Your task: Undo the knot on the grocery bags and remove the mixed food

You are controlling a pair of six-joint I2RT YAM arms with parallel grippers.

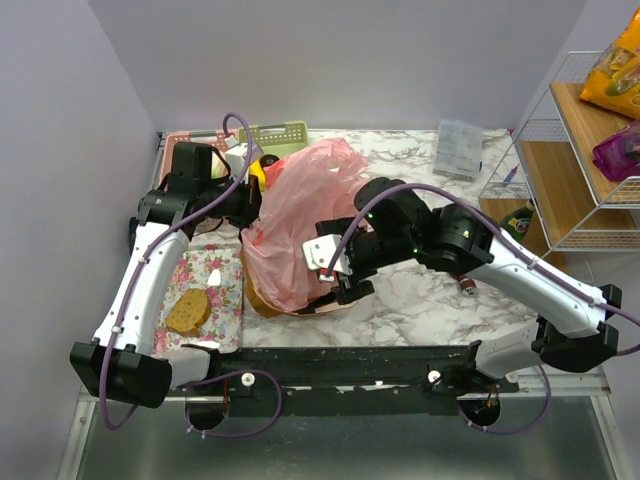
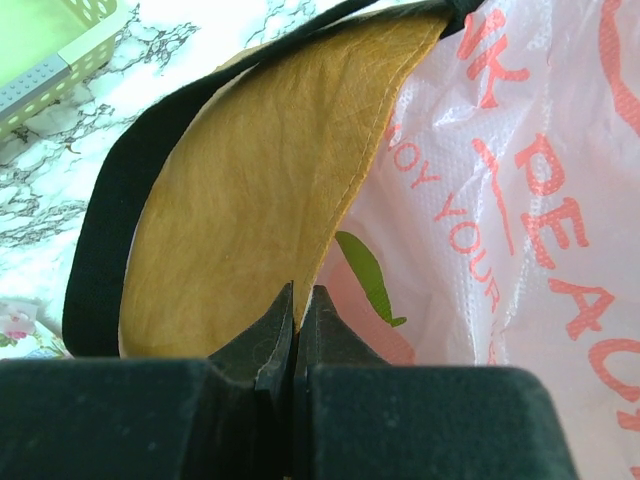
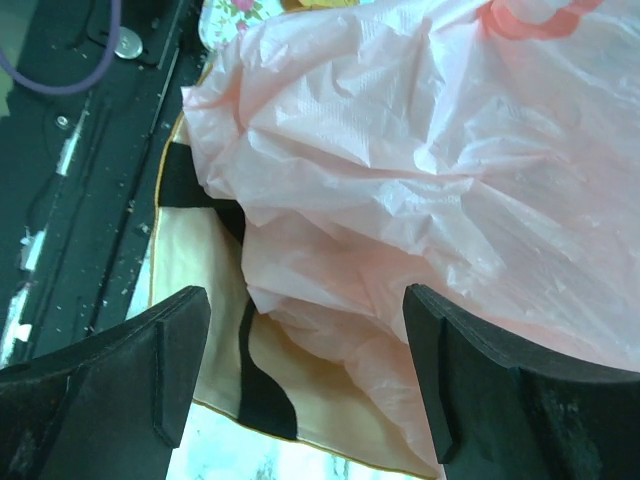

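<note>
Your left arm [image 1: 150, 270] had reached in from the left side of the worktop [image 1: 420, 290]. The left jaws were clenched tip to tip against the rim of the mustard-yellow tote [image 2: 250, 200]. The wrist view did not show whether any fabric was pinched between them. Just right of that rim lay the pink plastic bag [image 2: 520, 250], printed in red, with a green shape [image 2: 370, 280] showing through its skin.

Your right arm [image 1: 500, 262] came in from the other side. The right jaws were released and spread wide over the bag's crumpled folds, gripping nothing. The tote's pale lining and black strap [image 3: 265, 390] lay below them.

From above, the pink bag rose in a heap out of the tote near the middle of the worktop — between your two arms. Beside it, on the left, a floral tray [image 1: 225, 265] carried a browned bread slice [image 1: 187, 310].
</note>
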